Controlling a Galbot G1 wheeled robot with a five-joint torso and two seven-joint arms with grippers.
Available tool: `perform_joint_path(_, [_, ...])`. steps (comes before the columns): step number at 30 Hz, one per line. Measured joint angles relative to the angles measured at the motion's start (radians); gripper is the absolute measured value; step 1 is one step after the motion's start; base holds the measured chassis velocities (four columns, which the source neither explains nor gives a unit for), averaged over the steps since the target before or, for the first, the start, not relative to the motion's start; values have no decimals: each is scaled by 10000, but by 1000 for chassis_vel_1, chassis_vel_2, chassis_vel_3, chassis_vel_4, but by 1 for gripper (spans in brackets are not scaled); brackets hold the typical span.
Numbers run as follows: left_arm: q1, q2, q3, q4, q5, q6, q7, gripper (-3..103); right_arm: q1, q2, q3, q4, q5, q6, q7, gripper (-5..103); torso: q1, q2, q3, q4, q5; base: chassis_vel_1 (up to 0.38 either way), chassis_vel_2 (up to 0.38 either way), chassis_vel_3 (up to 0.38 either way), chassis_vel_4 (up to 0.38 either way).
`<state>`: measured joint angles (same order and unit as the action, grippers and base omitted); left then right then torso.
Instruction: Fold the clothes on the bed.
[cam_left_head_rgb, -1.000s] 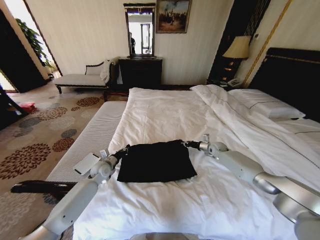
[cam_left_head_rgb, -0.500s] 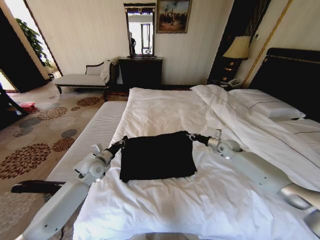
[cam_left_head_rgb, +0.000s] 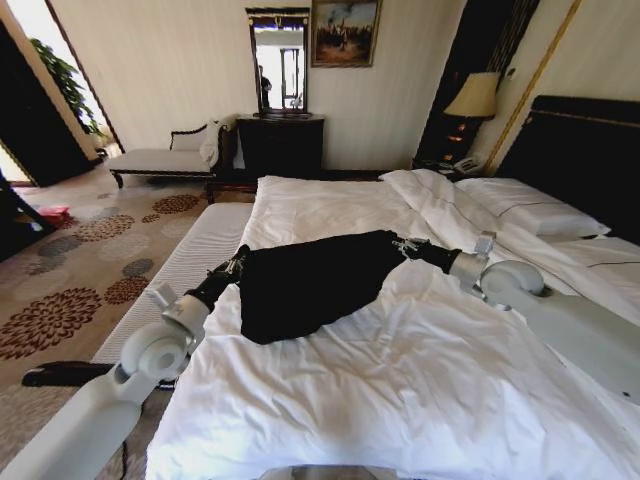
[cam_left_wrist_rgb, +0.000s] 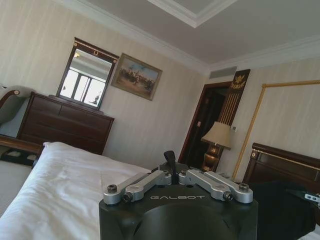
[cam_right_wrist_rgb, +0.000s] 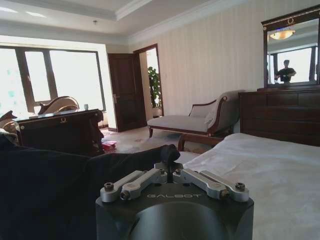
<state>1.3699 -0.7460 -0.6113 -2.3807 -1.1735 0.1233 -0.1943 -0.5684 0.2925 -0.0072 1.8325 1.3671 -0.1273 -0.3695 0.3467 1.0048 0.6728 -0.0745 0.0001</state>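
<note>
Above bed (cam_left_head_rgb: 420, 400) | both arms outstretched | left claw (cam_left_head_rgb: 236, 264), right claw (cam_left_head_rgb: 405, 244) each clamped on clothes (cam_left_head_rgb: 310, 280)

The left pincer (cam_left_wrist_rgb: 171, 161) sits at bottom centre of the frame, its black housing lettered "GALBOT" and 2 silver linkage bars meeting at a dark fingertip pressed closed. At lower left, the bed (cam_left_wrist_rgb: 60, 185) spreads out under its white duvet. Black fabric of the clothes (cam_left_wrist_rgb: 282, 212) bunches at lower right, beside the housing. Behind, at left, a dark wooden dresser (cam_left_wrist_rgb: 60, 122) carries a framed mirror (cam_left_wrist_rgb: 84, 75), with a gilt-framed painting (cam_left_wrist_rgb: 136, 76) hung to its right on the striped wall. A lit table lamp (cam_left_wrist_rgb: 216, 137) stands right of centre near a dark doorway, and the dark headboard (cam_left_wrist_rgb: 287, 165) rises at far right.
</note>
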Motion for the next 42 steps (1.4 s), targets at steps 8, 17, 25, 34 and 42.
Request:
perform_joint_path(8, [1624,-191,-1710,-1284,-350,-5,38,1,-3567,-591,4137,1676,381,-49,500,1,-2,2,-2,-7,4,0,0,0,0])
perform_joint_path(17, [1892,-482,-1734,-1293,-430,-3,-15,1,-10920,553,10892,2509,25,-241,629,1,0,1,0,-8,0,0,0,0,0])
perform_joint_path(25, [933,-320,-245,-465,-483,16,-382,1,-12832,2143,11316,2691,-918,-240,910,1,-2,2,1,-9,-2,0,0,0,0])
perform_joint_path(34, [-595,-535,1418,884,-334,-1,-673,1,-9900,1653,8870,1405,-887,-313,1386,1,0,0,2,-7,-2,0,0,0,0])
perform_joint_path(42, [-2806,-1102,2944,3456,-179,-28,-620,1,-6497,1619,5391,-312,-1065,-372,1568,1,3,-2,5,2,0,0,0,0,0])
